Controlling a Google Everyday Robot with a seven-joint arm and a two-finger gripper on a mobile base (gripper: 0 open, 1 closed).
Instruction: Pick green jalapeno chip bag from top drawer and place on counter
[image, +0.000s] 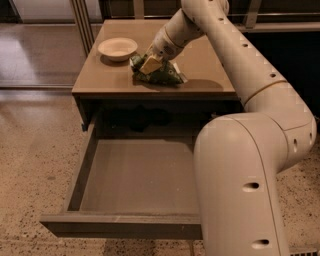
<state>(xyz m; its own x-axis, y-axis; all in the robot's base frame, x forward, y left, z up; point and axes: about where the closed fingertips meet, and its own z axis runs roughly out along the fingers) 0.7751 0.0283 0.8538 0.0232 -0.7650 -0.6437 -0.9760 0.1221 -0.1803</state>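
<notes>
- The green jalapeno chip bag (162, 75) is lying crumpled on the counter (205, 70), close to the front edge and left of centre.
- The end effector (150, 63) is resting on the bag's upper left part. From this view it cannot be told whether it is clamping the foil or has let go.
- A white bowl (117, 48) is standing just beside the bag, on its left and farther back on the counter.
- The arm (240, 50) is reaching across the counter from the right.
- The top drawer (135, 175) is standing pulled out below the counter, with no bag lying on its floor.
- Judged progress: retrieval and transfer appear done, with the bag lying at its goal. What is remaining is probably only a confirmed release and the lifting away of the end effector.
</notes>
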